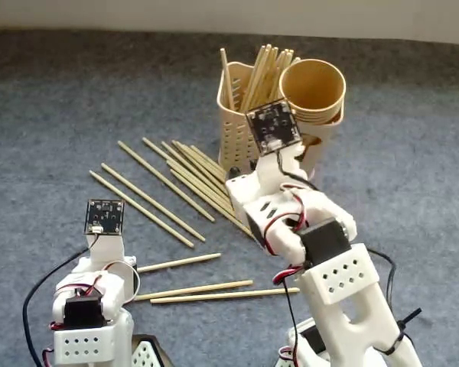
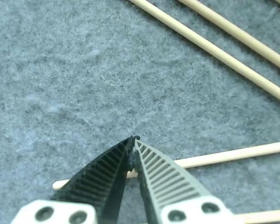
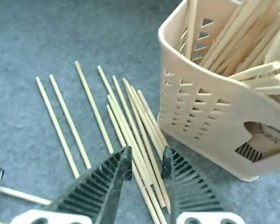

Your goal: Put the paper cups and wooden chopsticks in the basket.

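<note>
Your right gripper (image 3: 146, 157) hangs with its jaws spread over the fan of wooden chopsticks (image 3: 130, 121) lying just left of the basket (image 3: 210, 116). Those sticks overlap and touch, so closing there will likely catch several at once. It could also pinch one off-centre, so that it swings and drops on the lift. The basket stands close enough that a wide approach could nudge it. It is also crowded: upright sticks fill its left part and the stacked paper cups (image 1: 314, 90) sit in its right, so a new stick may snag or bounce out.

Your left gripper (image 2: 133, 141) is pressed together on nothing, over a lone stick (image 2: 233, 153) at the near left. It has to open before it can pick.

The surface is a grey, short-pile carpet (image 1: 69, 115); thin sticks lie low in it, and fingertips may drag. A pale strip (image 1: 138, 15) runs along its far edge, and I cannot tell whether it is wall or floor.
</note>
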Robot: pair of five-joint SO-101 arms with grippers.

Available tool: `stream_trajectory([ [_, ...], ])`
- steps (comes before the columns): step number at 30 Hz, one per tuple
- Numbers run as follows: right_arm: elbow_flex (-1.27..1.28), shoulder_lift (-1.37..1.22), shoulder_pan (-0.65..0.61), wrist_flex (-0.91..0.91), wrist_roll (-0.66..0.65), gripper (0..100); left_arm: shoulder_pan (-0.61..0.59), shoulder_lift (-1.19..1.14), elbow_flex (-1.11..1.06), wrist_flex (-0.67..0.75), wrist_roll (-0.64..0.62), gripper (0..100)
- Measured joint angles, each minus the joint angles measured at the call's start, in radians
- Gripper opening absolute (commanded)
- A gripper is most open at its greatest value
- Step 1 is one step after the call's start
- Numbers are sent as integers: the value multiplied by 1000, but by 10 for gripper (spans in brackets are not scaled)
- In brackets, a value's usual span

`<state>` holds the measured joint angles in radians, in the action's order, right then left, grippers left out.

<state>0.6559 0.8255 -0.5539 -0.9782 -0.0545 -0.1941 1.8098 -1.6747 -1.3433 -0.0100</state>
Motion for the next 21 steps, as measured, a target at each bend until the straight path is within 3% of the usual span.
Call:
stream_trajectory([
  [5,0,-115,-72,-49,-68,119,0,0,0,0,0,5],
  [21,-149,-692,-80,-49,-201,119,0,0,0,0,0,5],
])
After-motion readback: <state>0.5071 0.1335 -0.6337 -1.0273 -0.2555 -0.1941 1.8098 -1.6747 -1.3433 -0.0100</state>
